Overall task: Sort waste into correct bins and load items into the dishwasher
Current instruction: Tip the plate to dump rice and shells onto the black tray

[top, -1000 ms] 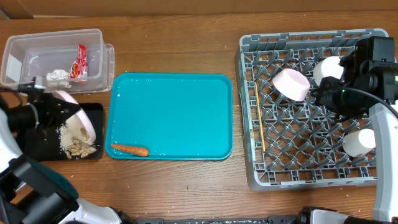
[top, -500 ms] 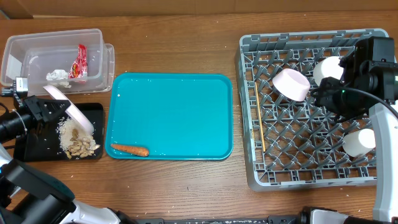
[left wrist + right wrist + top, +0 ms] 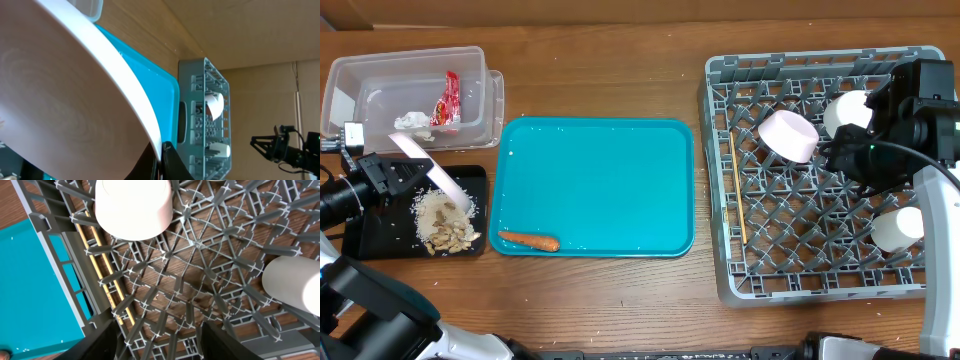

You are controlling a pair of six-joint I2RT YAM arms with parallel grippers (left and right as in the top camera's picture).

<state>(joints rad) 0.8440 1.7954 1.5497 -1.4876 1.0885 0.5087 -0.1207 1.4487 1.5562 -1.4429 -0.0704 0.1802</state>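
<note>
Pink plate, seemingly tight in left fingers

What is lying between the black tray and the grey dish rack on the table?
The overhead view shows the teal serving tray between the black tray and the dish rack, with an orange carrot in its near-left corner.

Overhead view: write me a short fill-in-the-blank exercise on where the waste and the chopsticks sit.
1. The carrot lies on the ____ serving tray.
2. The wrapper lies inside the ____ tub.
3. The food scraps are piled in the ____ tray.
4. The chopsticks lie in the ____ dish rack.
Missing words: teal; clear; black; grey.
</note>
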